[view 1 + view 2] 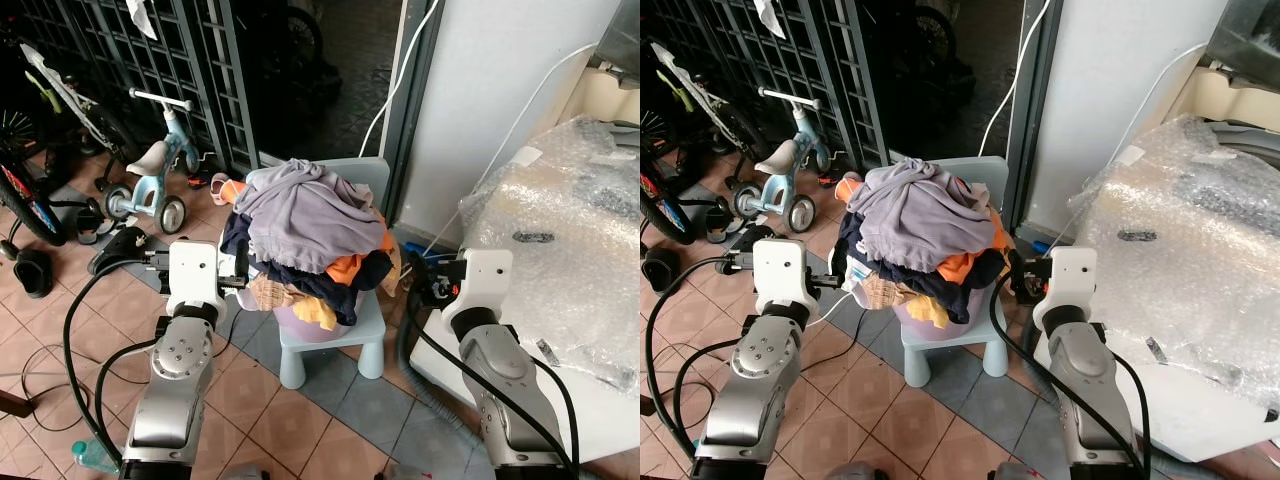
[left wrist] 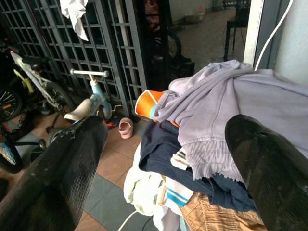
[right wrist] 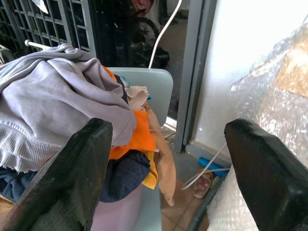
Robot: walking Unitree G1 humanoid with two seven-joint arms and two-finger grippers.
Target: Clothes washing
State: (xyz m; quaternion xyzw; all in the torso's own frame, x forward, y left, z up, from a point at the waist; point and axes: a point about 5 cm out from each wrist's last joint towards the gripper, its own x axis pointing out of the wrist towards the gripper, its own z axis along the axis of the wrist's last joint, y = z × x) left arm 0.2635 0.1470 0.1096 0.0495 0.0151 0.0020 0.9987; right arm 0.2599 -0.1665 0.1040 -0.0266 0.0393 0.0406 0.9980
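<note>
A heap of clothes (image 1: 305, 235), topped by a lilac sweatshirt (image 1: 300, 215) over navy, orange and tan pieces, overflows a lilac basket (image 1: 305, 322) on a small pale blue chair (image 1: 345, 335). My left gripper (image 2: 166, 163) is open just left of the heap, its fingers (image 2: 62, 168) spread wide and level with the sweatshirt's cuff (image 2: 204, 156). On the heap's right side my right gripper (image 3: 166, 168) is also open, with its fingers (image 3: 72, 173) apart and nothing between them. Both arms (image 1: 185, 350) flank the chair.
A washing machine wrapped in bubble film (image 1: 570, 260) stands at the right, beside a white wall (image 1: 490, 90). A child's balance bike (image 1: 150, 180), bicycles (image 1: 40, 150) and shoes (image 1: 30, 270) crowd the left by a dark metal gate (image 1: 150, 60). Cables (image 1: 80, 340) lie on the tiled floor.
</note>
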